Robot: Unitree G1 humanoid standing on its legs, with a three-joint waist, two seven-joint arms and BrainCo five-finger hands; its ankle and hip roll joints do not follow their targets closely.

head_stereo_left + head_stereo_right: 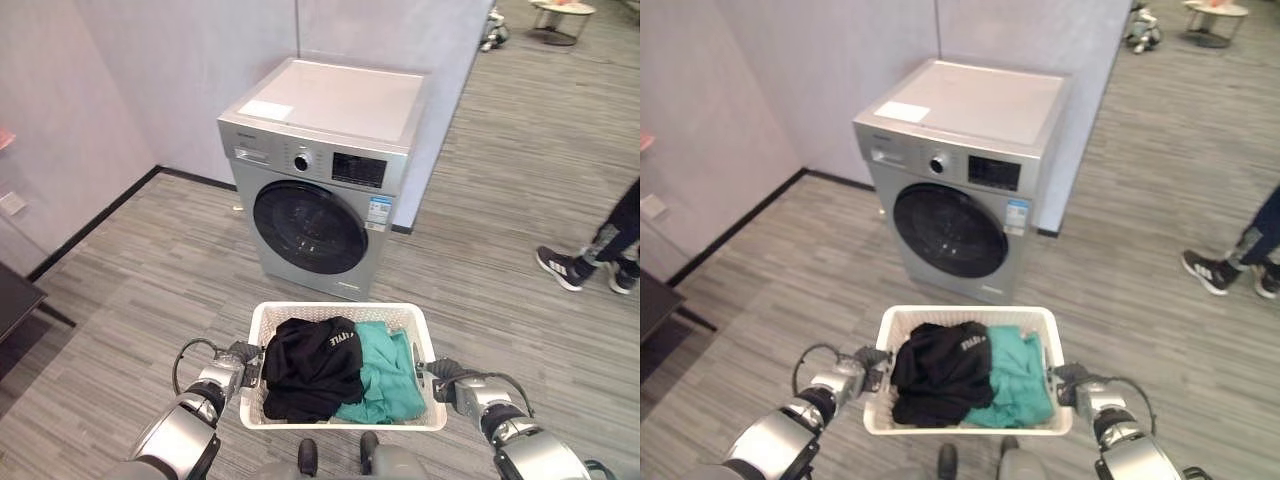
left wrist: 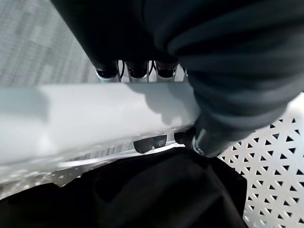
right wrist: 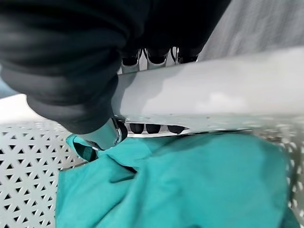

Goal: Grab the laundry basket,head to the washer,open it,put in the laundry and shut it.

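I see a white perforated plastic laundry basket (image 1: 342,316) holding soft black cloth (image 1: 310,368) and teal cloth (image 1: 388,375); the washer (image 1: 325,170) looks like matt silver metal with a glossy dark door (image 1: 308,227); the floor (image 1: 150,270) is grey woodgrain.

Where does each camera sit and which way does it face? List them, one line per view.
Left eye and right eye views: head, looking down at washer and laundry basket; both arms show.
Left wrist view: on the left hand, fingers round the rim beside black clothing.
Right wrist view: on the right hand, gripping above teal clothing.
All views share the basket.
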